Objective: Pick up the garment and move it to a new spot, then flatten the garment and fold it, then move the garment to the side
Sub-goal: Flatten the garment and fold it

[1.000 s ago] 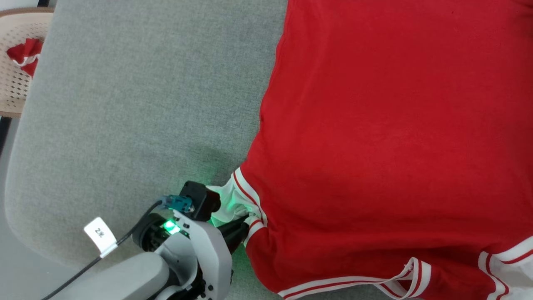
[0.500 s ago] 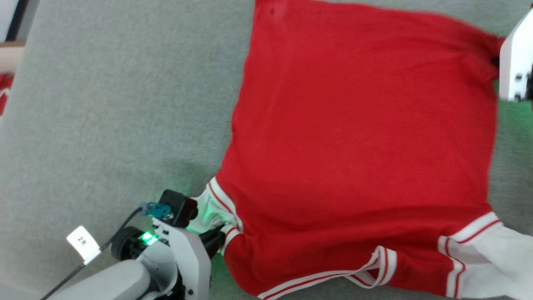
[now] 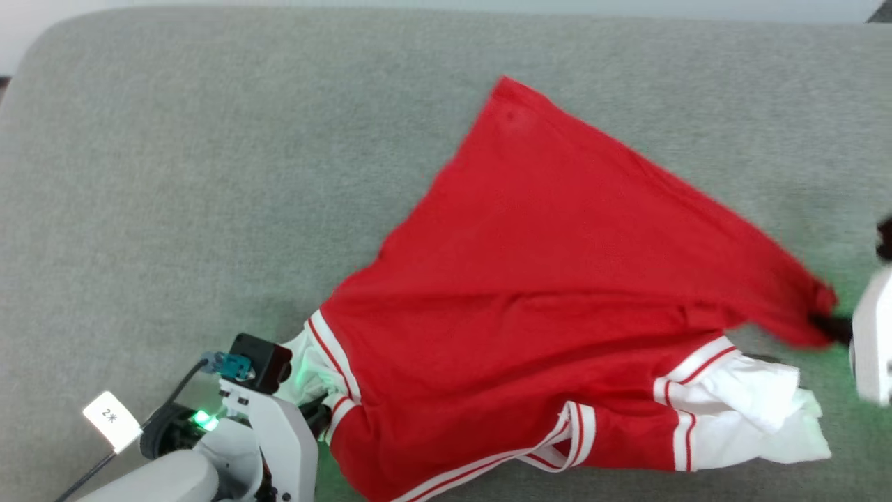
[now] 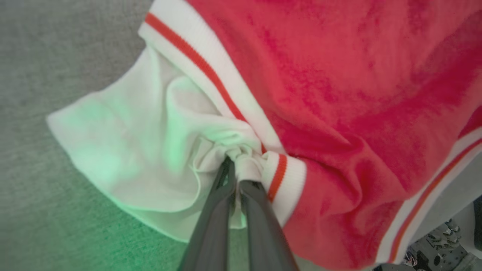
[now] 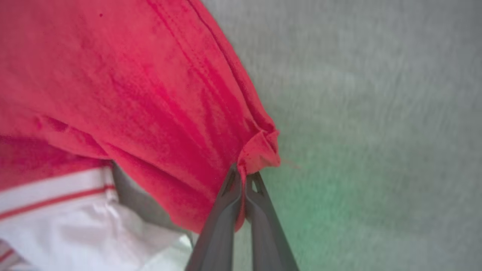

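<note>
Across the middle of a grey padded surface (image 3: pixel 209 174), red garment (image 3: pixel 557 293) spread slantwise with back upward, left claw (image 4: pixel 238 177) pinched shut on the bunched white sleeve beside the striped trim, right claw (image 5: pixel 244 178) pinched shut on a red hem corner, green glow on the surface near both.

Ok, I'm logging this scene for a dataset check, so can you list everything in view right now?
garment: one, red with white striped-trim sleeves, lying across the surface, pinched at two places.
grey fabric surface: one, grey, under the garment.
paper tag: one, white, beside the left arm at lower left.
left gripper: one, dark fingers, shut on the garment's bunched white sleeve.
right gripper: one, dark fingers, shut on a red corner of the garment at the right edge.
</note>
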